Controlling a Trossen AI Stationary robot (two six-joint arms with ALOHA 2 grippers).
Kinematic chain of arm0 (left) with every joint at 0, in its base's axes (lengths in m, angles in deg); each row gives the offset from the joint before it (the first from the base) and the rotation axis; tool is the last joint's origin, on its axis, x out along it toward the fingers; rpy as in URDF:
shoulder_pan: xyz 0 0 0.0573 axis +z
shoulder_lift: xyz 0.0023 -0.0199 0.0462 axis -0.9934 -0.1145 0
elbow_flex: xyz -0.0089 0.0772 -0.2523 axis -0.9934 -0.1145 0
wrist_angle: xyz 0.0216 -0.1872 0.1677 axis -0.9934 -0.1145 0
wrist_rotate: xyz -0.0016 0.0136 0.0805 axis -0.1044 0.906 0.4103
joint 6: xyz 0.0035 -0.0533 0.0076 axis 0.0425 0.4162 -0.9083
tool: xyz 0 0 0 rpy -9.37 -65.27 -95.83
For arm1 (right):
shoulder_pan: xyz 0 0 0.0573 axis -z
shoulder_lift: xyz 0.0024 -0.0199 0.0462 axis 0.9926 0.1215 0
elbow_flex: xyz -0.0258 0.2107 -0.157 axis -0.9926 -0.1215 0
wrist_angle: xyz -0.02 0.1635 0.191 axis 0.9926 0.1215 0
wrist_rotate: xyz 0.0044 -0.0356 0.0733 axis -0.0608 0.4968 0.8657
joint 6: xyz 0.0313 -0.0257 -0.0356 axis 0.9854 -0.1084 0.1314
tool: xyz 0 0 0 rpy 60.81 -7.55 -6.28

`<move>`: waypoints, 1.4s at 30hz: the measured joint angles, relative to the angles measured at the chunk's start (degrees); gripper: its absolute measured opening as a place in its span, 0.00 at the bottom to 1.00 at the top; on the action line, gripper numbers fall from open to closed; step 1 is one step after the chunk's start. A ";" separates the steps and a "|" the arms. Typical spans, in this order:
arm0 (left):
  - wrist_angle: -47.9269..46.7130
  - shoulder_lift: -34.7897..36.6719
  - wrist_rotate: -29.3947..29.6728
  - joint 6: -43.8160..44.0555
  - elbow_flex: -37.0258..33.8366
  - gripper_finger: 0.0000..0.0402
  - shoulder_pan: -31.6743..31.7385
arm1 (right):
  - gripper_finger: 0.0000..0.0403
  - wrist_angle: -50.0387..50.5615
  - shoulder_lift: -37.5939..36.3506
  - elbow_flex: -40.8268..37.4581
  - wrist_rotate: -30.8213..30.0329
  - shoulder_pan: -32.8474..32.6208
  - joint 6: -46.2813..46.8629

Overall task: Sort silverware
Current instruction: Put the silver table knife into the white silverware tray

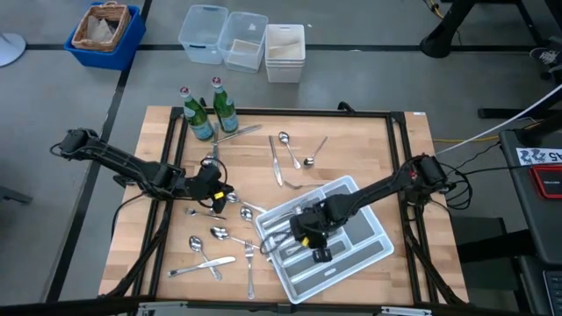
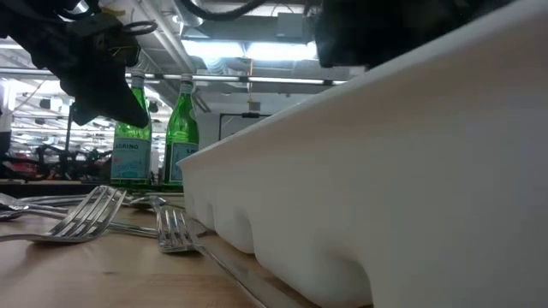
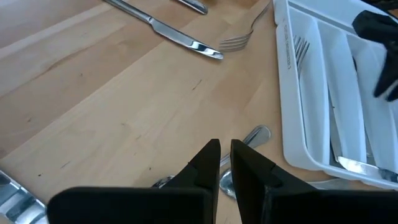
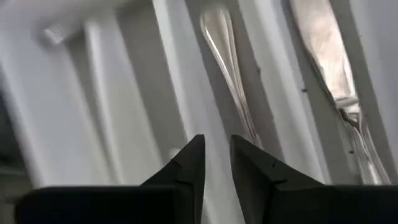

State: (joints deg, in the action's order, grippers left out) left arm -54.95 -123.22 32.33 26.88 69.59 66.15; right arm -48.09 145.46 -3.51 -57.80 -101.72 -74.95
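Loose silverware (image 1: pixel 230 235), forks, spoons and knives, lies scattered on the wooden table (image 1: pixel 369 149) beside the white divided tray (image 1: pixel 373 254); a spoon (image 4: pixel 225 59) and a few other pieces already lie in its slots. The right gripper (image 1: pixel 309 235) hangs over the tray, fingers slightly parted and empty, likely just after a drop. The left gripper (image 1: pixel 213 183) hovers near the tray over loose pieces, fingers nearly together, holding nothing. Two green bottles (image 1: pixel 209 110) stand well apart from the tray.

Grey floor (image 1: pixel 53 132), bright ceiling lights (image 2: pixel 257 51) overhead.
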 joint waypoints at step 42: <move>-0.50 0.59 -2.80 -4.32 -0.04 0.07 0.11 | 0.20 -22.94 10.38 4.63 7.57 8.93 37.35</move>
State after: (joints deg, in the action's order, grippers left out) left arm -55.45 -122.63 29.54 22.55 69.55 66.26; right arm -71.03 155.83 1.12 -50.24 -92.79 -37.60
